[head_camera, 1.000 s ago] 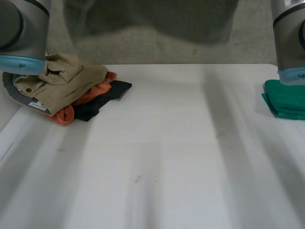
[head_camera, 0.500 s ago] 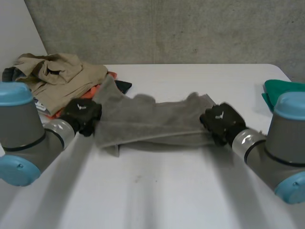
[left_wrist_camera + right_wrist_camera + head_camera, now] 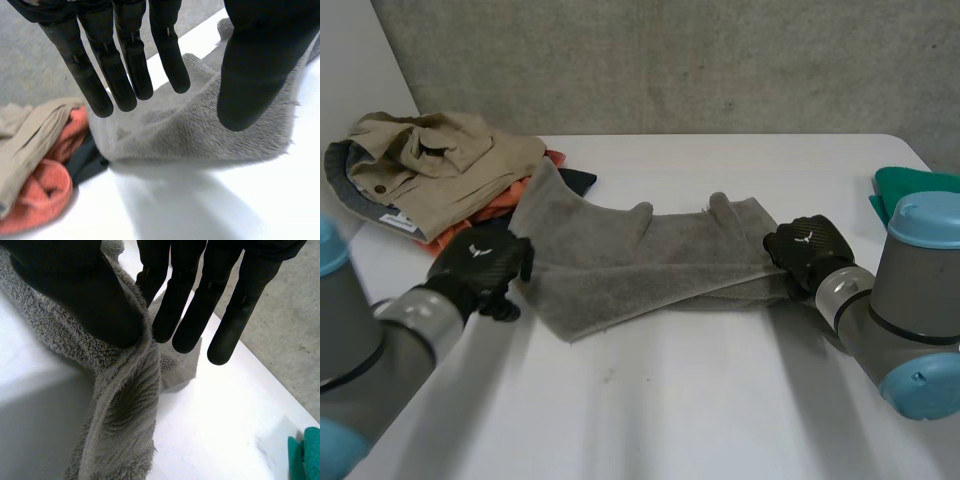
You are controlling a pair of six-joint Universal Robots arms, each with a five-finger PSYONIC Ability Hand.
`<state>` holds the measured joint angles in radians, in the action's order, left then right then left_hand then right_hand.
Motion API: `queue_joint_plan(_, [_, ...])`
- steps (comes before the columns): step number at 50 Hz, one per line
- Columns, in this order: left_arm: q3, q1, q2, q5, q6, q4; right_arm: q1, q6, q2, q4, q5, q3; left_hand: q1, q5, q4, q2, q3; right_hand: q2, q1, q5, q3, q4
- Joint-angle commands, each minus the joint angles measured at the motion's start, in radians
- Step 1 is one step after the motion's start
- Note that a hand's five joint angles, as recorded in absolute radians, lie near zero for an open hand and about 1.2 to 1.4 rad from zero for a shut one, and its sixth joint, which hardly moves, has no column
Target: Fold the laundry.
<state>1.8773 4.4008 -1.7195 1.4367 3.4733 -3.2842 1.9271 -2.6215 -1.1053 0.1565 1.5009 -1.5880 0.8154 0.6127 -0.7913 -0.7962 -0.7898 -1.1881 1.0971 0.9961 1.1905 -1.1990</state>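
A grey towel [image 3: 640,260] lies stretched in a loose, wrinkled strip across the middle of the white table [image 3: 670,400]. My left hand [image 3: 480,265] is at its left end. In the left wrist view the left hand's fingers [image 3: 125,75] are straight and its thumb stands apart, just above the towel [image 3: 200,125], holding nothing. My right hand [image 3: 805,250] is at the towel's right end. There its thumb [image 3: 75,290] pinches the towel's edge [image 3: 120,410] against the fingers.
A pile of clothes sits at the back left: a beige garment [image 3: 440,165] on top, an orange one [image 3: 470,235] and a black one [image 3: 570,185] beneath. A folded green cloth [image 3: 910,195] lies at the right edge, beyond my right arm.
The towel, held up a second ago, has come down onto the table. My left hand has let go of its end and drawn back; my right hand still pinches its end.
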Motion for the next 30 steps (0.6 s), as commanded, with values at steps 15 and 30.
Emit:
queue_joint_plan(15, [-0.058, 0.002, -0.245, -0.056, -0.076, -0.077, 0.004, -0.003, -0.001, -0.003, -0.008, -0.012, -0.285, -0.257, 0.261, 0.266, 0.259, -0.208, 0.299, 0.226, 0.206, -0.197])
queue_joint_plan(30, [-0.357, -0.102, -0.503, -0.045, -0.079, -0.003, -0.003, -0.002, 0.001, -0.003, -0.01, -0.02, -0.264, -0.236, 0.24, 0.245, 0.239, -0.208, 0.299, 0.226, 0.206, -0.197])
